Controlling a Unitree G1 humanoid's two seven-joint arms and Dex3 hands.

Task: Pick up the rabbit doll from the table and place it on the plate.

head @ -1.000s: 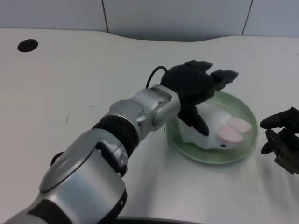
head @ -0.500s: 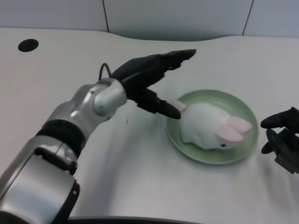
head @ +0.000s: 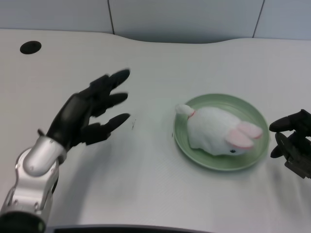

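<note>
Head view. The left hand [head: 90, 116] hovers above the table [head: 146, 184] with fingers spread wide, holding nothing. The rabbit doll [head: 216, 131] lies well to the right of this hand, resting inside the green plate [head: 252, 114], its pink ears toward the far-right rim and its tail toward the hand. Judged from this arrangement, the placement appears complete; only clearing the arm from the workspace seems left. Surroundings: a dark round hole [head: 30, 47] in the table sits beyond the hand, toward the far left corner; the right hand [head: 291, 141] waits just past the plate, on the side away from the left hand. Nothing lies between the left hand and the plate.
</note>
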